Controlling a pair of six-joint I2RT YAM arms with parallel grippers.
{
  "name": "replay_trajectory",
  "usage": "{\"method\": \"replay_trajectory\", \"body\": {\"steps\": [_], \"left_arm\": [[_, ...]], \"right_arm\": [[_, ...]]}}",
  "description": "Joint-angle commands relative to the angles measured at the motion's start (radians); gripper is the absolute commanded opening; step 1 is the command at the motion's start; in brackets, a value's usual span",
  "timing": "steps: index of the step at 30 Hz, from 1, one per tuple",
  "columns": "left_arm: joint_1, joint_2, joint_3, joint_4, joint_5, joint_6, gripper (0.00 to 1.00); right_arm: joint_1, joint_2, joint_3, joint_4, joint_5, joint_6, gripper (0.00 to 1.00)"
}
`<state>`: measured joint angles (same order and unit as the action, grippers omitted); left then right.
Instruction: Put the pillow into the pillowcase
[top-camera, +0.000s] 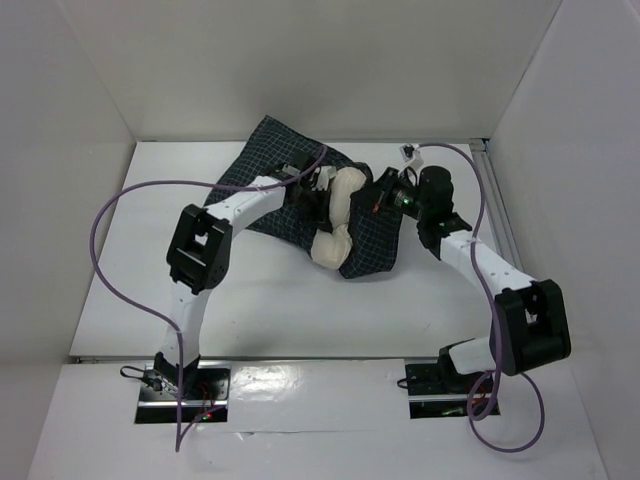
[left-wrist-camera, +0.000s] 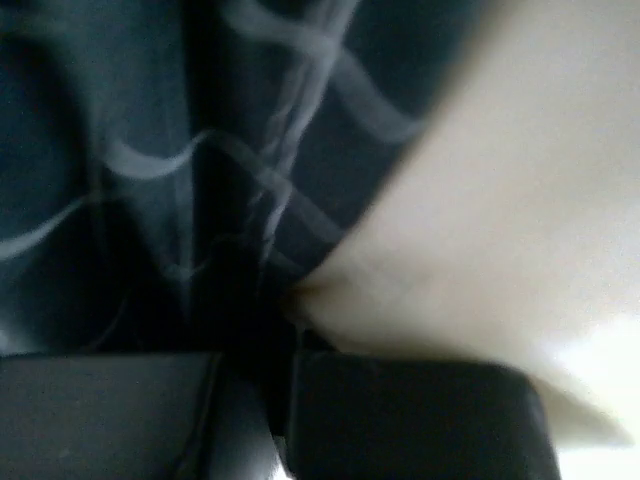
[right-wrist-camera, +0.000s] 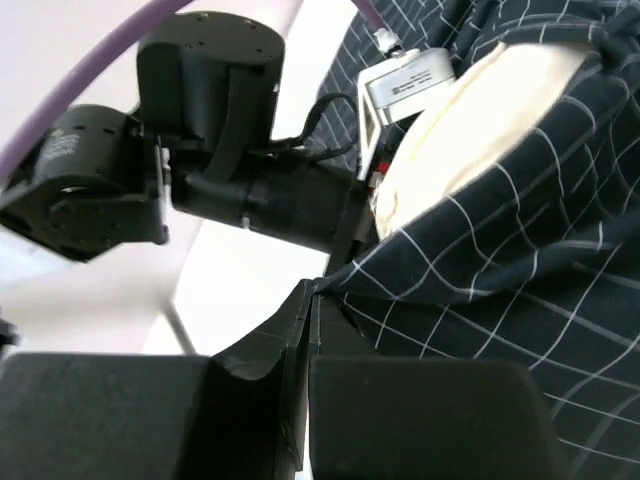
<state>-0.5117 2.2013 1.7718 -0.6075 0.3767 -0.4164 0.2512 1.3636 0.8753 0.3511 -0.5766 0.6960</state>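
Protruding from pillowcase (top-camera: 268, 150), pillow (top-camera: 341, 203) seemingly touching left tool (left-wrist-camera: 284, 345), beside right tool (right-wrist-camera: 308, 305).

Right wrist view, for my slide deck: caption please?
Right tool pinches the pillowcase edge; the pillow sits partly inside.

- The pillowcase (top-camera: 372, 250): dark navy, crossed by a thin white grid check.
- The pillow (top-camera: 332, 246): plain cream-white.
- The robot arms (top-camera: 185, 315): white links with black joints.
- The cables (top-camera: 95, 235): purple.
- The table (top-camera: 260, 300): white, as are the walls (top-camera: 300, 60) around it.
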Motion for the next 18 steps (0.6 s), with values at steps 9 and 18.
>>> {"method": "replay_trajectory", "body": {"steps": [9,18], "left_arm": [[-0.088,-0.219,-0.337,-0.320,-0.312,0.050,0.00],[-0.277,-0.235,-0.290,-0.443,-0.406,-0.117,0.17]], "right_arm": [[-0.112,-0.086,0.127,0.079,0.162,0.033,0.00],[-0.131,-0.216,-0.035,-0.162,0.164,-0.085,0.00]]}}
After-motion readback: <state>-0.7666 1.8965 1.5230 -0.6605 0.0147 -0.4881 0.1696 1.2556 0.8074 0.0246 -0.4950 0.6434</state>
